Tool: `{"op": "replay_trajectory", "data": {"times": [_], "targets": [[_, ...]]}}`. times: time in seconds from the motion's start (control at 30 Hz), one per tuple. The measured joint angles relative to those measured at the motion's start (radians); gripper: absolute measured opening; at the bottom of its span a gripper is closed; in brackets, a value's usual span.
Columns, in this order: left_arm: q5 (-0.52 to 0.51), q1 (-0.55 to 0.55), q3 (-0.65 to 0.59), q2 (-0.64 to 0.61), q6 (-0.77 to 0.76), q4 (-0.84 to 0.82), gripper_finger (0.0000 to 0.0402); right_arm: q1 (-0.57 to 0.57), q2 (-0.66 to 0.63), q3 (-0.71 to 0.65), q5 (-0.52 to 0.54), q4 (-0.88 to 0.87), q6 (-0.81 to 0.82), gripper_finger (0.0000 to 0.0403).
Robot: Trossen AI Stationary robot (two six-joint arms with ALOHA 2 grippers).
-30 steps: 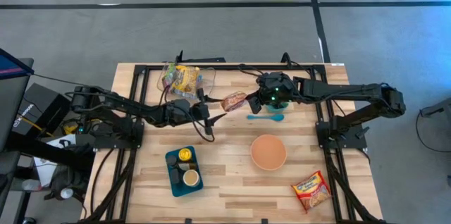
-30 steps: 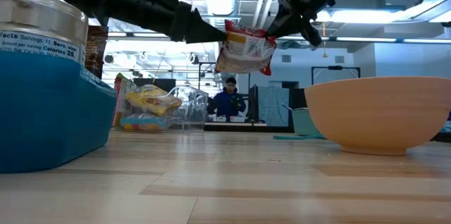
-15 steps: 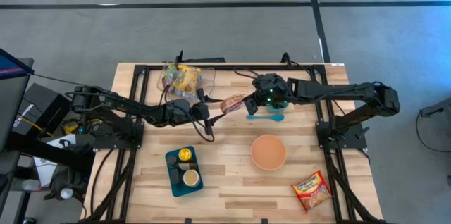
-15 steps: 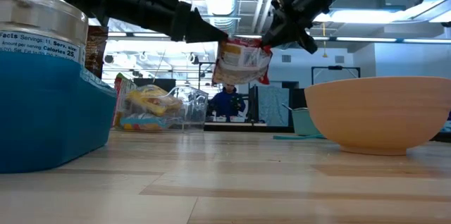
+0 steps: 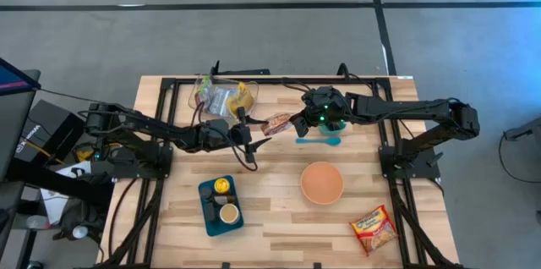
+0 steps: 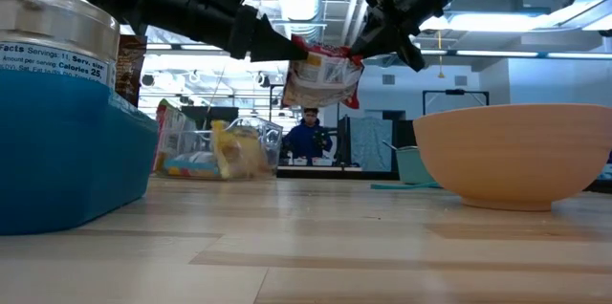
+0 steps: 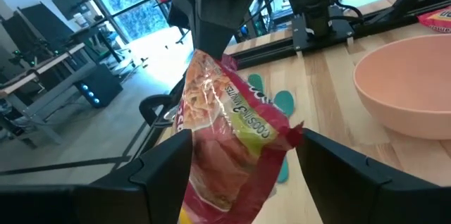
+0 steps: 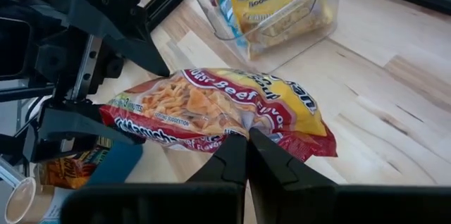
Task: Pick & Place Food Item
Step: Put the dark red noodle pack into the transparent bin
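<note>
A red and yellow ramen packet (image 5: 277, 123) hangs in the air above the far middle of the table, between my two grippers. My right gripper (image 5: 295, 122) is shut on it from the table's right side. My left gripper (image 5: 256, 129) is open just to the left of the packet. In the left wrist view its two fingers (image 7: 165, 171) stand on either side of the packet (image 7: 229, 129); I cannot tell whether they touch it. In the low view the packet (image 6: 323, 73) hangs high above the wood. My right gripper pinches the packet's long edge (image 8: 243, 129) near its middle, between its two shut fingers. The fingers come slanting down from the table's right. The packet is lifted clear of the table and droops below the fingertips (image 6: 368, 48).
A clear bin (image 5: 221, 96) with noodle packets stands at the far edge. A teal spoon (image 5: 319, 141) lies under the right arm. An orange bowl (image 5: 322, 182), a blue tray (image 5: 221, 205) with cans and a second ramen packet (image 5: 373, 227) lie nearer.
My right gripper has carried the packet a little toward the table's left, up to my open left gripper, and the packet has stayed lifted clear. In the clear bin at the far edge the yellow packet has shifted and now stands more upright.
</note>
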Motion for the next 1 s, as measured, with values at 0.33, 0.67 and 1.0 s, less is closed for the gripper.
{"op": "replay_trajectory", "data": {"times": [0.33,0.67,1.0], "targets": [[0.001,0.000,0.000,0.000,0.000,-0.002,0.0218,0.000,0.000,0.000,0.000,-0.001,0.004,0.0000],[0.001,0.000,0.000,0.000,0.000,-0.003,0.0126,0.000,0.000,0.000,0.000,-0.003,0.004,0.0000],[0.004,0.000,0.000,0.000,0.000,-0.003,0.0070,0.000,0.000,0.000,0.000,-0.017,-0.003,0.0000]]}}
